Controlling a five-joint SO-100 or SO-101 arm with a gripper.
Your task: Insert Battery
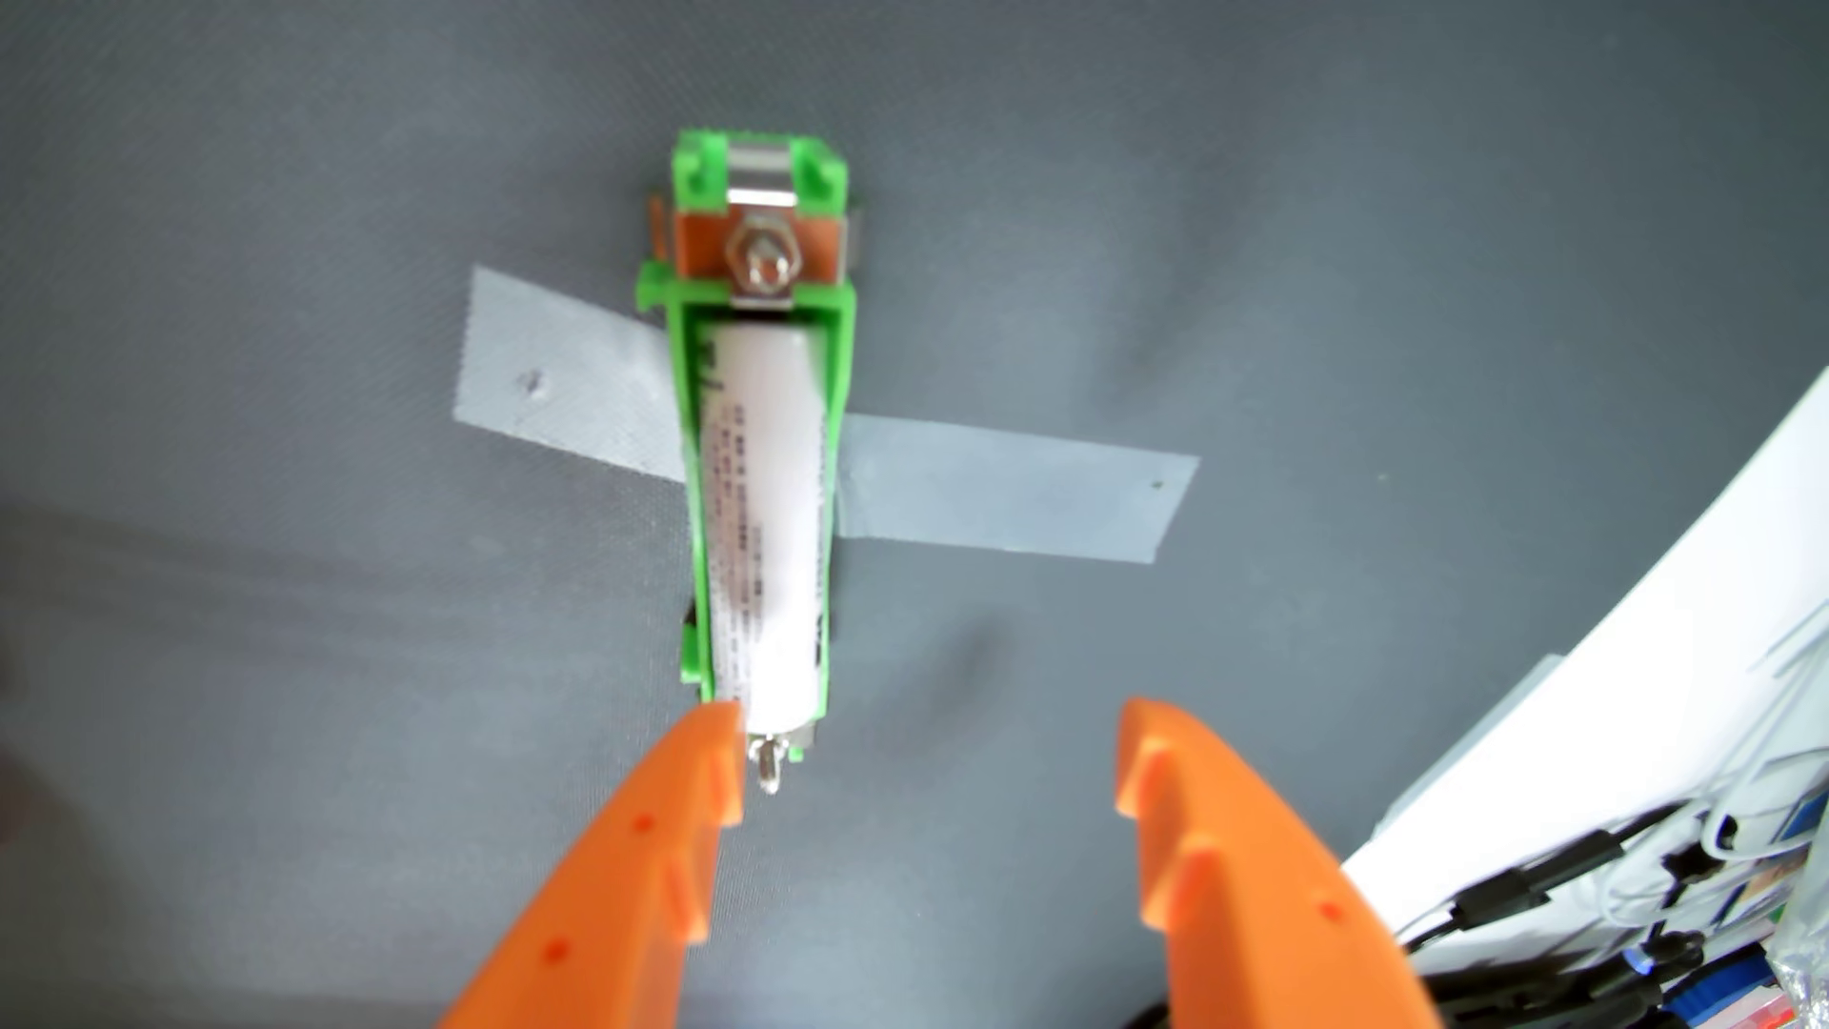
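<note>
A white cylindrical battery [770, 514] with small printed text lies lengthwise inside a green plastic holder [693, 435] in the middle of the wrist view. The holder has a metal bolt and clip [760, 259] at its far end and a metal contact [770, 767] at its near end. Grey tape [1010, 487] fixes the holder to the grey mat [297, 544]. My gripper [930, 752] has two orange toothed fingers, open and empty. The left fingertip [708, 767] sits right by the battery's near end; the right fingertip [1153, 752] is well apart to the right.
A white surface [1623, 712] rises at the right edge, with black cables and clutter [1584, 890] at its bottom right. A second strip of the tape [564, 381] lies left of the holder.
</note>
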